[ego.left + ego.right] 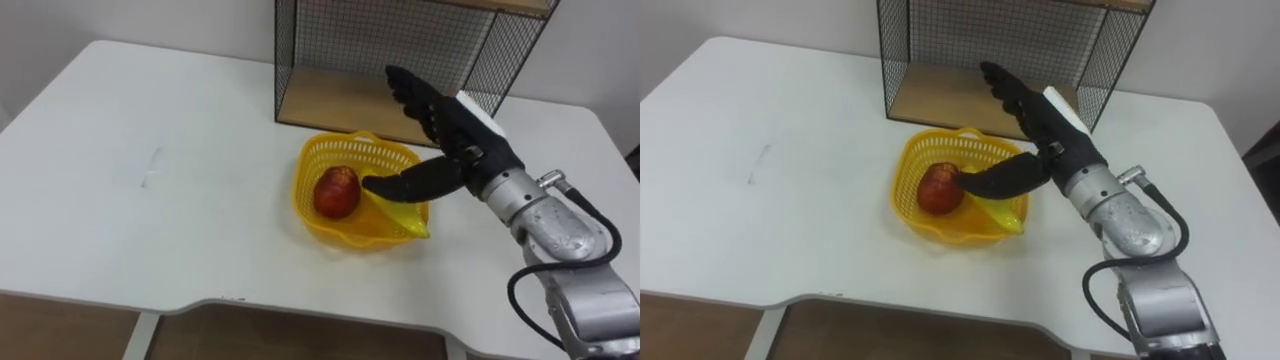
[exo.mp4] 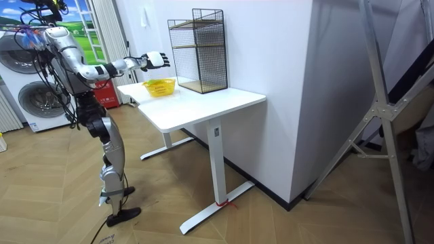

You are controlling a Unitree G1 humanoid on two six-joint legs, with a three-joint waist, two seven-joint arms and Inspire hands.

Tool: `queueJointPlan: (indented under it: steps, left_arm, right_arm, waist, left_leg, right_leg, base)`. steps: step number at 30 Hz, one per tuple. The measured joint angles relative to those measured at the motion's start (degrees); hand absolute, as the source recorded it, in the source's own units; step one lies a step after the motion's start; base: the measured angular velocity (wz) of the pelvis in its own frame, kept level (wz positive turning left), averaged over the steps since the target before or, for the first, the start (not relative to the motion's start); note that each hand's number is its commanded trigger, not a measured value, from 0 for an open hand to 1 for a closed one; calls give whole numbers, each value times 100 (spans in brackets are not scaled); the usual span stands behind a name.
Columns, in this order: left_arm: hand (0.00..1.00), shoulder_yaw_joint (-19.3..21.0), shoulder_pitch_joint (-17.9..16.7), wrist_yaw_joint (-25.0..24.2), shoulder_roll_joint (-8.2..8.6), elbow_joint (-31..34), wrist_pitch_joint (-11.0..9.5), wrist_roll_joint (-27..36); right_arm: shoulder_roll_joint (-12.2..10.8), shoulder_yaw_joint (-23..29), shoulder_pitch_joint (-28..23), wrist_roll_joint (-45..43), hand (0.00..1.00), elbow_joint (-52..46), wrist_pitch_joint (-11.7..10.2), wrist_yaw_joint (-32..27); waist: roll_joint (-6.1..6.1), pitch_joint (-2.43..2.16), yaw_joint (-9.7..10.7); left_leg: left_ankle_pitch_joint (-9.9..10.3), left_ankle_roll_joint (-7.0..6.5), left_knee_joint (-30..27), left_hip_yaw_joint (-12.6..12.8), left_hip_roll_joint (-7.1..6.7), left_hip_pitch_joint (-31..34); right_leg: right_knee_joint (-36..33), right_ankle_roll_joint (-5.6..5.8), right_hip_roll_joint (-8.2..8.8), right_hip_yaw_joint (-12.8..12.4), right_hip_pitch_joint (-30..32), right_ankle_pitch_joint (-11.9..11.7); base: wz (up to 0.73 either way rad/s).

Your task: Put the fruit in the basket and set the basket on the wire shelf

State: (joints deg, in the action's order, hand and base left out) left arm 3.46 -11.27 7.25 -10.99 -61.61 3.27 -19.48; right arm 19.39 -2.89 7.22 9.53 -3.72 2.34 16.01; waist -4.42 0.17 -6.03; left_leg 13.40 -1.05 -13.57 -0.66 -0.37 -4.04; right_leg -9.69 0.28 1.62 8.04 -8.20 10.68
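Note:
A yellow plastic basket (image 1: 340,160) (image 1: 930,228) (image 2: 160,87) sits on the white table just in front of the wire shelf. Inside it lie a red apple (image 1: 337,192) (image 1: 939,188) on the left and a yellow banana (image 1: 403,217) (image 1: 1002,213) on the right, the banana's tip poking over the rim. My right hand (image 1: 440,130) (image 1: 1035,120) (image 2: 155,59) hovers above the basket's right side, open, fingers stretched toward the shelf and thumb pointing at the apple. It holds nothing.
The black wire shelf (image 1: 400,50) (image 1: 990,40) (image 2: 198,49) stands at the back of the white table (image 1: 150,170) (image 2: 203,102), its wooden bottom board open toward the basket. In the room view a washing machine (image 2: 27,81) stands behind the robot.

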Motion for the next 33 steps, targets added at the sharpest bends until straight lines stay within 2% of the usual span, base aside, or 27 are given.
queueJointPlan:
  steps: [4,7,11,16,20,22,27,29,31,32,33]
  left_arm:
    - [0,34,-104,56,0,-48,-9,438]
    - [0,126,-197,134,8,-45,-7,533]
    - [0,437,-409,332,44,-46,3,902]
    - [0,1390,-578,903,72,-210,-11,1846]
    - [0,1913,-620,1401,70,-98,-8,2618]
    - [0,2248,-619,1784,65,225,-13,2686]
    - [0,2358,-531,2521,22,983,-37,2684]
    - [0,2364,-480,2781,24,1568,-36,2683]
    - [0,2351,-446,3168,24,2558,-105,2600]
    - [0,2350,-446,3247,24,2815,-130,2559]
    - [0,2350,-438,3399,23,3268,-230,2391]
  right_arm:
    - [1,25,-12,746,0,-1,-4,-116]
    - [2,126,-153,943,0,-103,-3,-217]
    - [2,495,-359,1098,0,-177,20,-440]
    - [5,1048,-606,1449,0,-293,16,-1184]
    - [9,1175,-981,1606,0,-347,16,-1662]
    - [8,1316,-1213,1631,0,-346,18,-1963]
    - [-8,1428,-1599,1222,0,-346,21,-2566]
    - [-38,1444,-1702,1038,0,-347,23,-2682]
    - [-61,1528,-1752,1002,0,-412,22,-2815]
    - [-78,1554,-1758,996,0,-434,12,-2862]
    - [-98,1561,-1758,834,0,-451,-23,-2977]
  waist:
    - [3,7,97]
    - [-9,0,125]
    - [61,-27,209]
    - [208,-92,236]
    - [279,-79,249]
    - [300,-71,251]
    - [379,-57,301]
    - [389,-58,300]
    - [421,-59,260]
    - [435,-62,252]
    - [448,-65,248]
  left_leg:
    - [2,0,-5,-10,-2,-63]
    - [3,0,-15,-12,0,-48]
    - [4,-3,-34,-11,-6,-48]
    - [-5,-8,-5,11,-3,-84]
    - [-6,-10,18,33,1,-132]
    - [-7,-9,8,26,-1,-100]
    - [-8,-8,-9,11,-6,-49]
    - [-17,-5,-5,10,-6,-23]
    - [-19,-4,1,23,-3,-9]
    - [-19,-4,7,25,-4,-11]
    - [-19,-5,24,7,-5,-20]
  right_leg:
    - [10,0,2,18,-83,0]
    - [6,2,1,13,-73,-2]
    - [-1,11,12,17,-81,-7]
    - [-2,11,12,-4,-85,-7]
    - [-1,11,12,-25,-105,-7]
    - [-1,11,14,-16,-84,-7]
    - [-4,11,15,-5,-58,-7]
    - [-7,11,15,-8,-27,-7]
    - [-17,11,13,-24,2,-7]
    - [-15,11,14,-28,7,-7]
    - [-10,11,13,-42,8,-7]
  base:
    - [2]
    - [0]
    - [0]
    - [-1]
    - [-3]
    - [0]
    - [1]
    - [2]
    - [-3]
    - [-4]
    - [-4]
